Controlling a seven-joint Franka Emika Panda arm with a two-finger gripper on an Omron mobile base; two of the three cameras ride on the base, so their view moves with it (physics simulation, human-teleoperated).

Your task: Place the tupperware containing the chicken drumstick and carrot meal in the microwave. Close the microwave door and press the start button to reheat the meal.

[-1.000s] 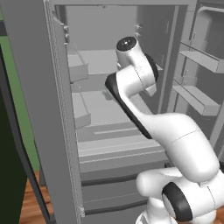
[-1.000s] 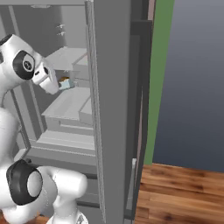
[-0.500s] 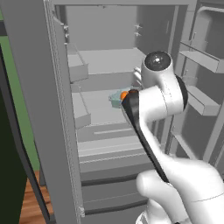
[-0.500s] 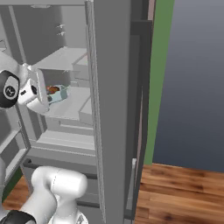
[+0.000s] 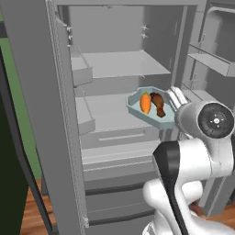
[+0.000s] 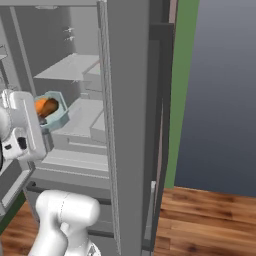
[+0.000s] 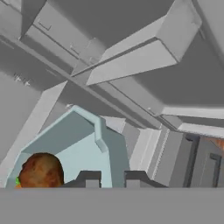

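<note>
The tool (image 7: pixel 109 179) is clenched on the rim of the tupperware (image 5: pixel 151 106), which hangs in the air in front of the open fridge (image 5: pixel 119 69), level with its middle shelf (image 5: pixel 108 112). The carrot (image 5: pixel 145 103) lies left of the chicken drumstick (image 5: pixel 159 103) in the left base view, and the tray looks tilted, so it should be levelled before any swing, lest the food slide out. The withdrawal should run straight back out of the opening. The left door (image 5: pixel 32 114) and the right door (image 5: pixel 215 59) with its bins flank the path; the wrist sits close to the right one.
</note>
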